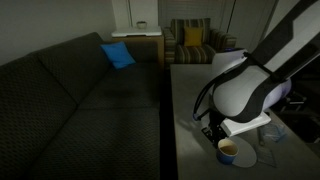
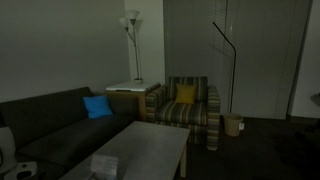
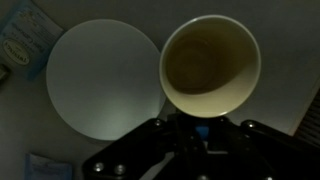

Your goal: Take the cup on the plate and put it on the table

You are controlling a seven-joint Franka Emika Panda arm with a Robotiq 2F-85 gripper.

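In the wrist view the cup (image 3: pixel 210 50), pale-rimmed and brownish inside, is just right of the empty white plate (image 3: pixel 100 80), and its rim overlaps the plate's edge. The cup sits just beyond the dark fingers of my gripper (image 3: pixel 203 128), and its rim meets the fingertips. The gripper looks shut on the cup. In an exterior view the cup (image 1: pixel 228 149) is low over the grey table (image 1: pixel 185 100), right under the gripper (image 1: pixel 214 129), near the table's front end.
A white-blue box (image 3: pixel 20 40) lies beyond the plate, and another pale packet (image 3: pixel 45 165) lies near it. The dark sofa (image 1: pixel 80 100) with a blue cushion (image 1: pixel 118 54) runs along the table. A striped armchair (image 2: pixel 185 105) stands past the table's far end (image 2: pixel 150 145).
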